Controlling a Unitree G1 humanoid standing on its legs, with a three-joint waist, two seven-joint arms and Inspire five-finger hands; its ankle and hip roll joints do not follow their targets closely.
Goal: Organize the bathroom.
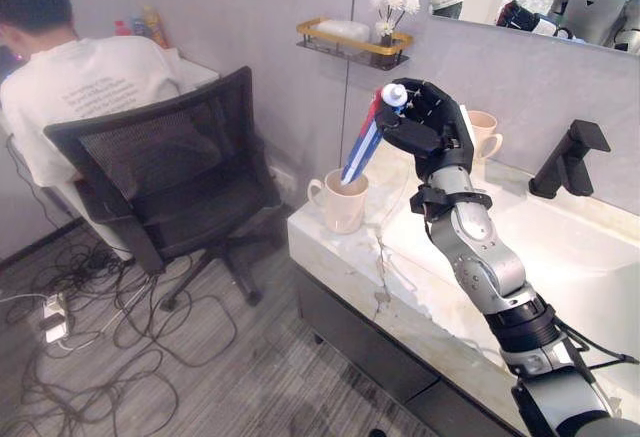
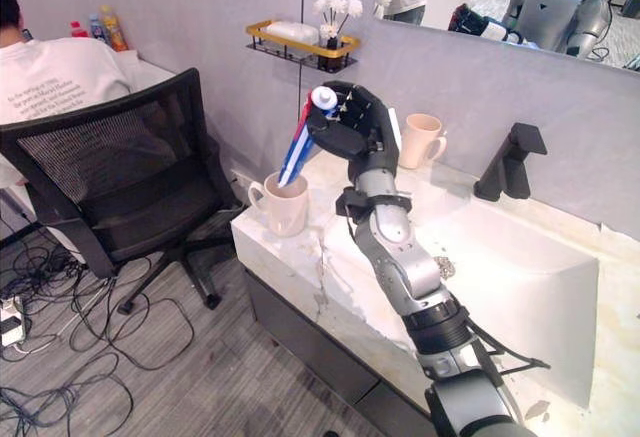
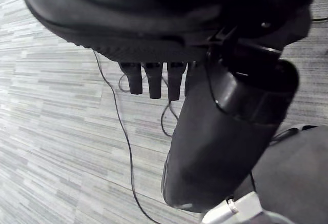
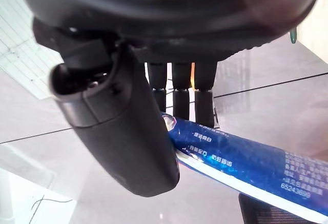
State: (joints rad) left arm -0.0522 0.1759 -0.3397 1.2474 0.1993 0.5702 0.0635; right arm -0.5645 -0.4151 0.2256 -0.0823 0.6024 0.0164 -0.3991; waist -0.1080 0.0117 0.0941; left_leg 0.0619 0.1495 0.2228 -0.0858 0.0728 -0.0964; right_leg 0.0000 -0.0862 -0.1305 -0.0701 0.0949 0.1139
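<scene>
One toothpaste tube [image 2: 298,147] pinched betw right hand [image 2: 352,122] thumb & fingers [image 4: 180,88], lower end in mug [image 2: 284,205].

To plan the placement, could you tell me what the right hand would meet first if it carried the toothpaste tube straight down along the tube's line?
Most likely the cream mug: the right hand holds the toothpaste tube tilted, its lower end at the mug's mouth.

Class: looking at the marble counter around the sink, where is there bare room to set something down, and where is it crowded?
Bare: the counter strip along its front edge, between the near mug and the sink basin. Crowded: that corner, where the right hand holds the toothpaste tube in the mug, and the back, by the second mug and faucet.
</scene>
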